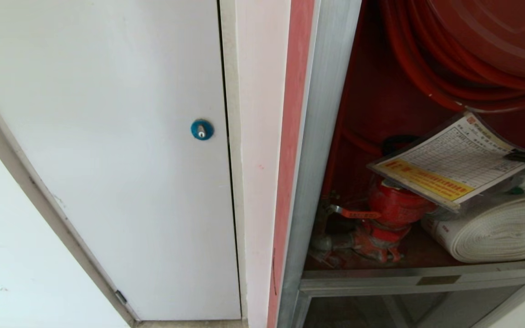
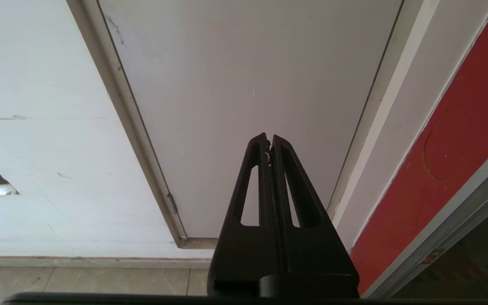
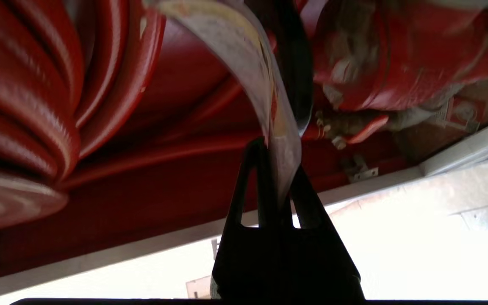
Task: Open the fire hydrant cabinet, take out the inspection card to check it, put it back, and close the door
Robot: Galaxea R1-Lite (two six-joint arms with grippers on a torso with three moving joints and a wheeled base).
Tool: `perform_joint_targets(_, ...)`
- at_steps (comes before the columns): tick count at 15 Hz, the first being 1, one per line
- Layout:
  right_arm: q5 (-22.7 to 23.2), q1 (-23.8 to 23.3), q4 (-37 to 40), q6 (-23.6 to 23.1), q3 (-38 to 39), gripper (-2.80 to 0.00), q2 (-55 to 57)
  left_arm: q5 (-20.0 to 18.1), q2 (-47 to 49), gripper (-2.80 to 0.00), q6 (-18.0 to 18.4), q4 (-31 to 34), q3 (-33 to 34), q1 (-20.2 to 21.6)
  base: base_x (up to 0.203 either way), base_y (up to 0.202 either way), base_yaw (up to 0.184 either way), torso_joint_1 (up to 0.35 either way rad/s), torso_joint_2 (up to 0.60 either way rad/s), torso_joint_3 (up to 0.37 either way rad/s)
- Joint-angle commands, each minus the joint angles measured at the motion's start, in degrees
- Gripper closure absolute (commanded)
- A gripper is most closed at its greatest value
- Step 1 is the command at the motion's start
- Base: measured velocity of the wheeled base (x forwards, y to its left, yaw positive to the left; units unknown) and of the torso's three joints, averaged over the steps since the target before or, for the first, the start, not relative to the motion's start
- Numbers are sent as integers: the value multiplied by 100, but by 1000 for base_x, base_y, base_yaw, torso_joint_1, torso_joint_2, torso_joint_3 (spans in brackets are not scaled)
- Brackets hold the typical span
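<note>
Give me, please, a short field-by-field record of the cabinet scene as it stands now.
cabinet: fire hydrant cabinet open, red inside
card: inspection card held in the air above the red valve, tilted and bent
right gripper: right gripper shut on the card's edge, inside the cabinet
left gripper: left gripper shut, empty, facing the white panel
hose: white rolled hose on the cabinet floor, hose reel above
</note>
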Motion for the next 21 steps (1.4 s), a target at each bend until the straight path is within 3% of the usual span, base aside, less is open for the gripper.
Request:
perform_joint_targets(1,81,-16,-195,47,61,0,289,1,8,0,-1,-2,9,2,0,0,0,0,0,0)
perform_joint_targets(6,191,53,-500,45,85,0,622,1,8,0,-1,-2,9,2,0,0,0,0,0,0)
perform_joint_targets(15,400,136,-456,291,637,0,-541,1,7,0,-1,-2,9,2,0,0,0,0,0,0)
perform_joint_targets(21,428,93,461,304,391,0,-1518,1,5,0,-1,-2,1,2,0,0,0,0,0,0)
